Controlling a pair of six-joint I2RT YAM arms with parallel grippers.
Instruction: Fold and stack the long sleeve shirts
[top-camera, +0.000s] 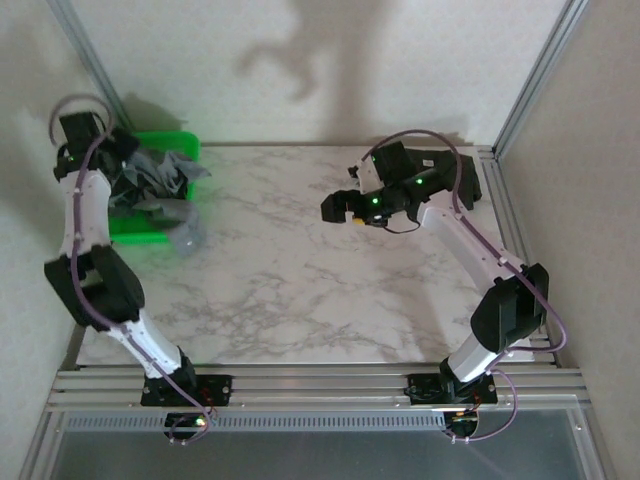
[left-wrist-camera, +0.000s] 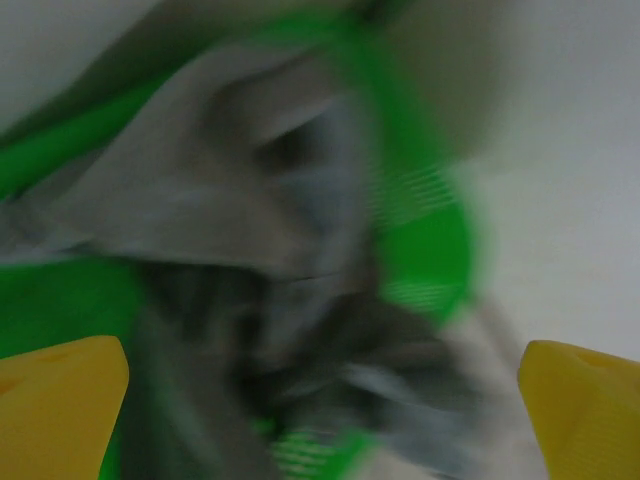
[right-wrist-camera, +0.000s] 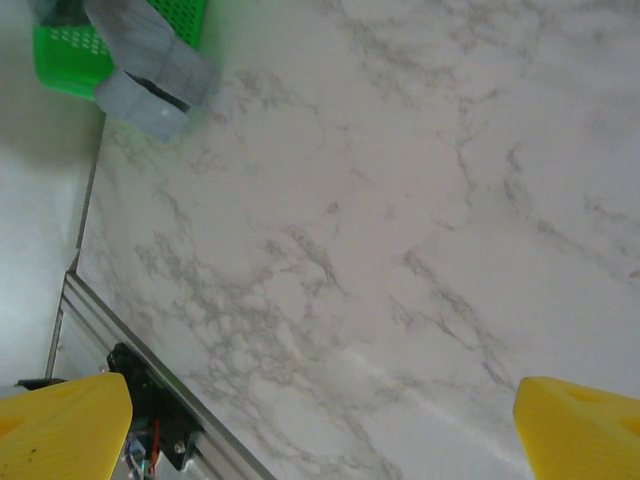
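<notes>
A dark long sleeve shirt lies folded at the table's far right; the others lie crumpled together in the green tray (top-camera: 135, 228) at the table's far left. A medium grey shirt (top-camera: 150, 172) is on top, and one sleeve (top-camera: 186, 238) hangs over the tray's rim onto the table. My left gripper (top-camera: 100, 150) is over that pile. In the blurred left wrist view its yellow fingertips (left-wrist-camera: 60, 400) stand wide apart, so the left gripper (left-wrist-camera: 320, 400) is open just above grey cloth (left-wrist-camera: 230, 190) and darker cloth (left-wrist-camera: 380, 340). My right gripper (top-camera: 338, 208) hovers over the table's far middle. The right gripper (right-wrist-camera: 320, 420) is open with nothing between its fingers.
Bare marble tabletop (top-camera: 300, 280) spreads between the arms. White walls and aluminium posts close in the back and sides. The table's aluminium front rail (top-camera: 320, 385) carries both arm bases. The right wrist view catches the hanging sleeve (right-wrist-camera: 150, 70) and a tray corner (right-wrist-camera: 70, 55).
</notes>
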